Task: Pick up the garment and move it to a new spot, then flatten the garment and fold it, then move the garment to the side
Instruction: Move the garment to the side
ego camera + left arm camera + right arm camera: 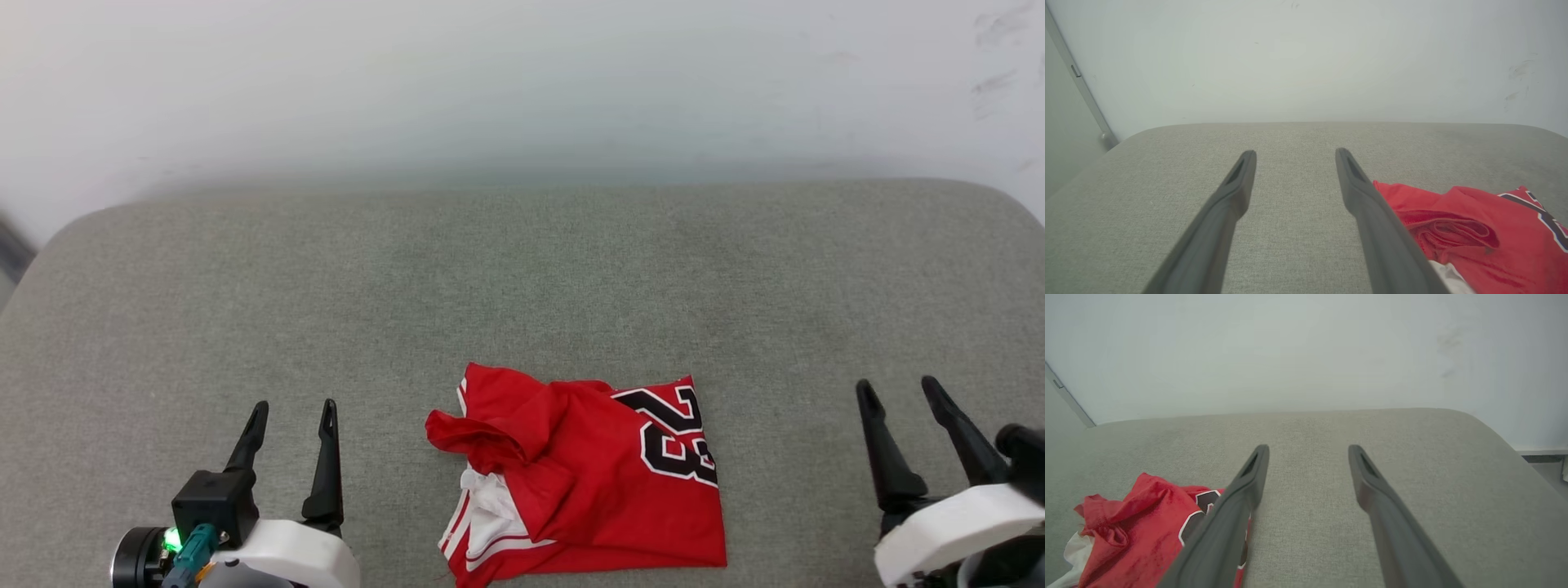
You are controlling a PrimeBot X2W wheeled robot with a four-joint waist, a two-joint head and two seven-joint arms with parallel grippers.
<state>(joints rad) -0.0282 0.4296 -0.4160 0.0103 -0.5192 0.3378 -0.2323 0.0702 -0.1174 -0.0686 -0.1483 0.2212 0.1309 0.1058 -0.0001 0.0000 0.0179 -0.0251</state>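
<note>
Holding my left pincer (295, 404) and right pincer (896, 382) spread wide and empty, I am seeing the garment (588, 482) lying crumpled between them on the grey table (522, 269), touching neither.

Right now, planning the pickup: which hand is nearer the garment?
Left. The left hand sits just left of the garment; the right hand lies farther off on its right.

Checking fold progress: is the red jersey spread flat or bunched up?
Bunched: the red jersey lies crumpled on the grey fabric surface, its layers overlapping, with a white sleeve poking out.
</note>
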